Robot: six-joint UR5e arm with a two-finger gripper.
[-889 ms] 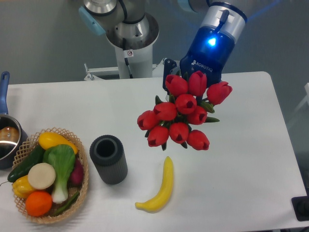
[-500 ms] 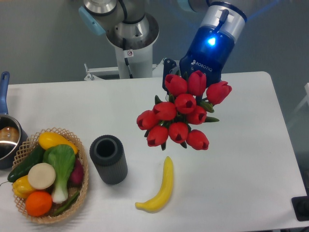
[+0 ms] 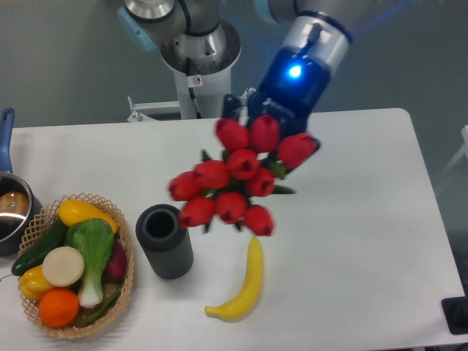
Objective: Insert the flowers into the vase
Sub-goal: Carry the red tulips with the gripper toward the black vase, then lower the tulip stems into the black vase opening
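Note:
The flowers (image 3: 235,175), a bunch of glossy red tulips with dark green leaves, hang in the air over the middle of the table, blurred by motion. Their stems run up behind the blooms into my gripper (image 3: 252,117), whose fingers are hidden by the heads; the bunch is carried by it. The vase (image 3: 164,240), a short dark ribbed cylinder with a round open mouth, stands upright on the table, below and left of the bunch. The lowest left tulip is just right of and above the vase's rim.
A woven basket (image 3: 126,289) full of vegetables and fruit sits at the front left. A yellow banana (image 3: 243,284) lies right of the vase. A pot (image 3: 10,208) with a blue handle is at the left edge. The arm's base (image 3: 197,55) stands behind the table.
My gripper and the flowers have swung left a little, towards the vase. The vase, banana and basket have not moved.

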